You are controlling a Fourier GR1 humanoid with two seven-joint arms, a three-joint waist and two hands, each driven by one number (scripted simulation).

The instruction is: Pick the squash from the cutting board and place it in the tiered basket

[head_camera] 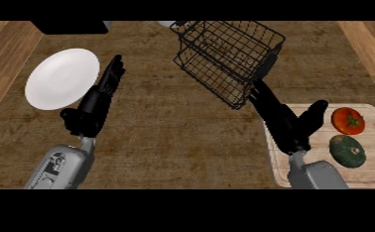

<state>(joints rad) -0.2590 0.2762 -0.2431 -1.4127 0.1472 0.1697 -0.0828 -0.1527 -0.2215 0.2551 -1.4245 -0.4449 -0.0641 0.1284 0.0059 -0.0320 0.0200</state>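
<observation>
My right hand (287, 122) lies open over the near-left part of the cutting board (316, 169), fingers pointing away from me, thumb spread to the right. Just right of the thumb sits the tomato (348, 120), and nearer me, right of my wrist, the squash (346, 151); bare board shows between my thumb and both. Straight ahead, at my fingertips, the tiered basket (227, 52) leans, its wire rim closing that way. To the left, open counter (176, 137) runs as far as my left hand (99, 102), which rests open with the white plate (62, 79) just beyond it on its left.
</observation>
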